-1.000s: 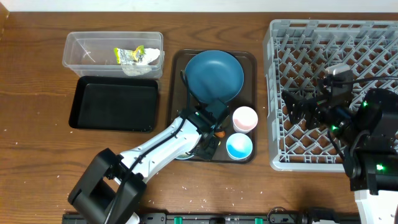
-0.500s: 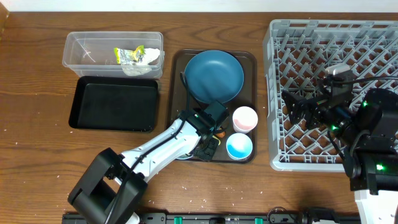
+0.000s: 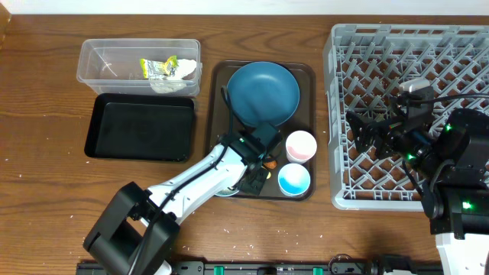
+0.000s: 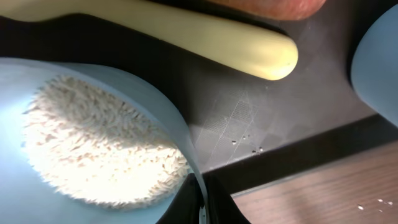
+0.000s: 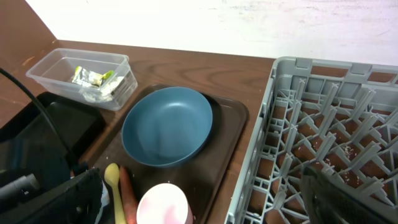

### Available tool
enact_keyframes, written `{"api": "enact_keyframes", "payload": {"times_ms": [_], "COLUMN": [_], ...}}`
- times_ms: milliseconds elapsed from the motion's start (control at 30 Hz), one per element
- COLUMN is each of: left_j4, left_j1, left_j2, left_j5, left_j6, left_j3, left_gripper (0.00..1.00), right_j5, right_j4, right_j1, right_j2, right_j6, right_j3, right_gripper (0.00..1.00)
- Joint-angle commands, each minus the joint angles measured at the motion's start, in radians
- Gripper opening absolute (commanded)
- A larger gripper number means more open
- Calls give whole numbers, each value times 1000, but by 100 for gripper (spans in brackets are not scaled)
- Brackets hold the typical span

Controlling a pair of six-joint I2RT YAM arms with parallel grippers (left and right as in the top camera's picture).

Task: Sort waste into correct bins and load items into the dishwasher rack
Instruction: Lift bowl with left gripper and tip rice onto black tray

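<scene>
My left gripper (image 4: 202,199) is shut on the rim of the white bowl (image 4: 37,205), which has a light blue inside and holds a heap of white rice (image 4: 99,143). In the overhead view this gripper (image 3: 256,174) is at the front of the dark brown serving tray (image 3: 307,76) and my arm hides most of the bowl. The pale yellow spoon (image 4: 205,34) and the orange carrot piece (image 5: 126,193) lie beside the bowl. The blue plate (image 3: 263,93), pink-and-white cup (image 3: 300,145) and blue cup (image 3: 294,179) stand on the same tray. My right gripper (image 3: 367,134) is open and empty over the grey dishwasher rack (image 3: 412,46).
The clear tub (image 3: 95,57) at the back left holds the crumpled wrapper (image 3: 160,69). The shallow black tray (image 3: 141,128) lies just in front of it. Loose rice grains (image 3: 229,225) are scattered on the wooden table near the front edge.
</scene>
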Motion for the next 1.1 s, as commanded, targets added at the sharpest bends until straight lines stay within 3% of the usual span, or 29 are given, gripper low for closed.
{"api": "enact_keyframes", "payload": {"times_ms": [0, 400, 800, 1067], "left_j4": [-21, -35, 86, 105], "left_j1": [24, 317, 840, 1057], "left_j2": [-36, -167, -148, -50], "left_j5": [4, 39, 490, 736], "left_j6": [-9, 5, 93, 100], "left_j3": [93, 241, 240, 240], "left_gripper": [6, 6, 6, 6], "right_j5": [-8, -8, -8, -8], "right_j4": [-1, -1, -2, -5], "right_j1": [14, 14, 14, 14], "right_j2": [0, 0, 0, 0], "right_j6": [11, 11, 11, 11], "right_j3": [19, 19, 19, 19], "right_gripper": [99, 99, 99, 99]}}
